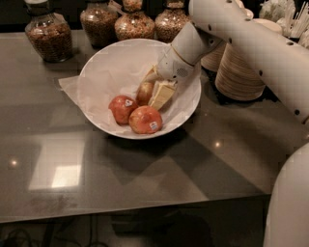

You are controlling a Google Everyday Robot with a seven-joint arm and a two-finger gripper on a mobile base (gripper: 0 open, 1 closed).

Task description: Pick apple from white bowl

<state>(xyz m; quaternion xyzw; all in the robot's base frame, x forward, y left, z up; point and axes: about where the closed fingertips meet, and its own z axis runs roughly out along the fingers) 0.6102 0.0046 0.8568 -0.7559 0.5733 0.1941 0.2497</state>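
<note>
The white bowl [104,79], lined with crinkled white paper, stands on the dark table. Three apples lie in its front part. The small dull red apple [144,93] sits between the two cream fingers of my gripper [152,91], which reaches down into the bowl from the upper right. One finger [162,95] lies on the apple's right, the other on its upper left. Two redder apples with white stickers [122,108] [145,120] lie just in front of it.
Glass jars of grains [48,34] [133,23] stand behind the bowl. Stacks of tan paper bowls [239,70] stand to its right, under my arm. A container of white utensils [285,14] is at the far right.
</note>
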